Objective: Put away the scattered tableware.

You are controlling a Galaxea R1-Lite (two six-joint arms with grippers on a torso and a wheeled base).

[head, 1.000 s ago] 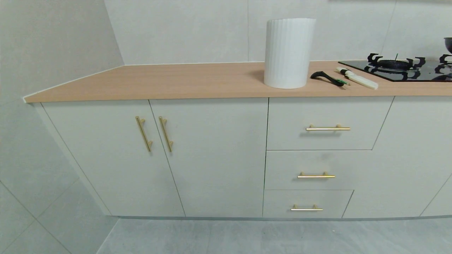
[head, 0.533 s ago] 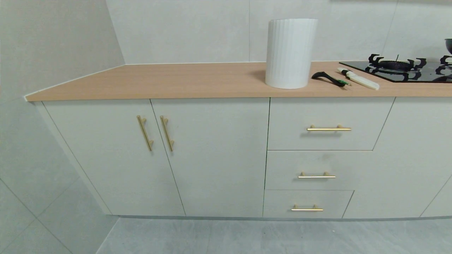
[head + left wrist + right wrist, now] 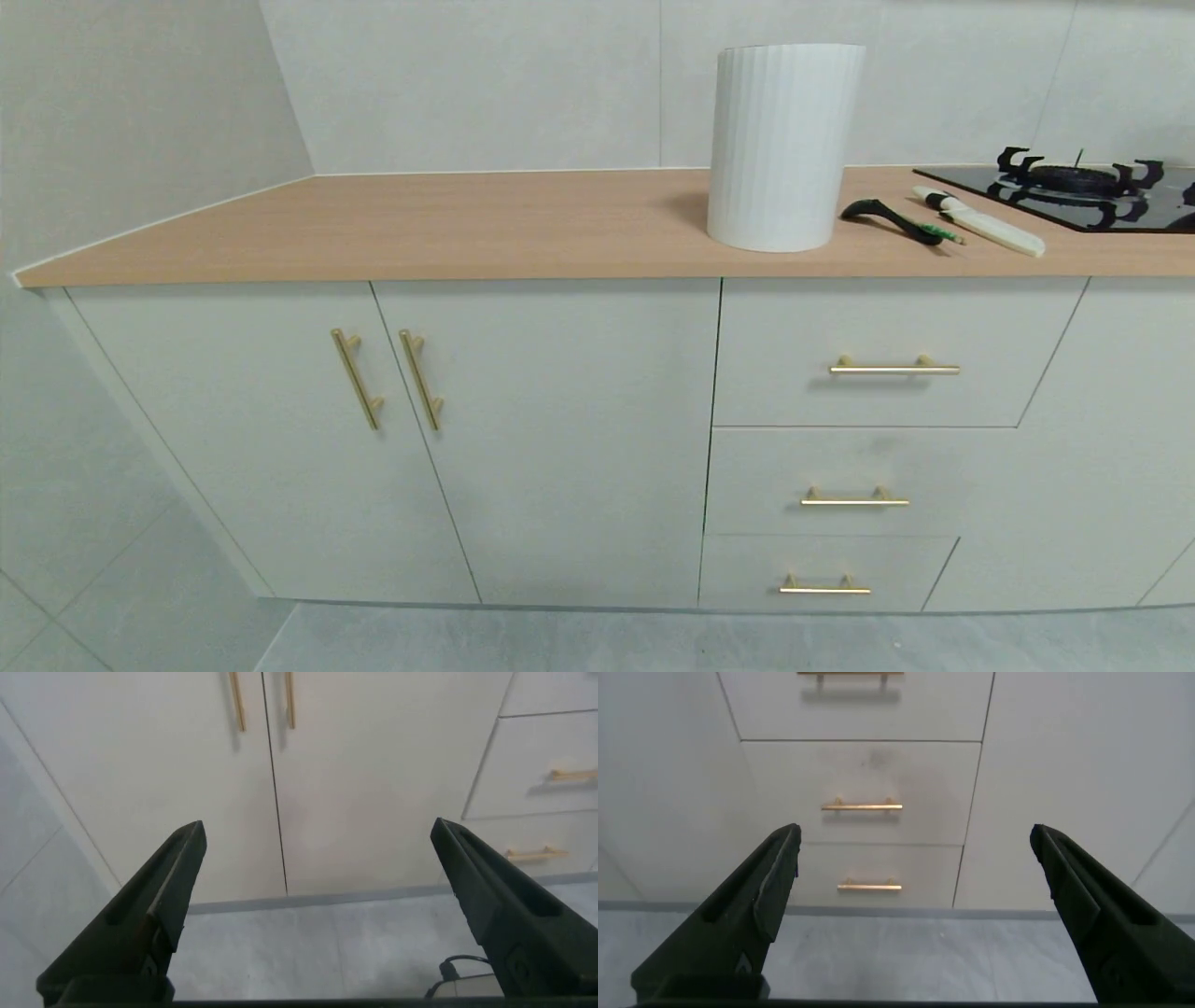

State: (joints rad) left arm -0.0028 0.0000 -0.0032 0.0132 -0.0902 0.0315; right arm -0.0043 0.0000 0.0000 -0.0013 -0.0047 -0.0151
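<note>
On the wooden countertop [image 3: 448, 219] a tall white ribbed container [image 3: 782, 145] stands upright. Just to its right lie a black-handled utensil with a green tip [image 3: 892, 220] and a white-handled knife [image 3: 982, 220]. My left gripper [image 3: 318, 835] is open, held low in front of the double cabinet doors [image 3: 271, 775] with nothing between its fingers. My right gripper [image 3: 915, 838] is open as well, low in front of the stack of drawers [image 3: 862, 789], also holding nothing.
A black glass gas hob [image 3: 1074, 191] sits at the counter's right end. Below are two cabinet doors with gold handles [image 3: 385, 378] and three drawers with gold handles [image 3: 893, 369]. A tiled wall closes the left side; grey floor [image 3: 597, 644] lies in front.
The whole head view has shifted: the counter and cabinets appear larger and lower, so the camera has moved closer. Nothing on the counter has moved.
</note>
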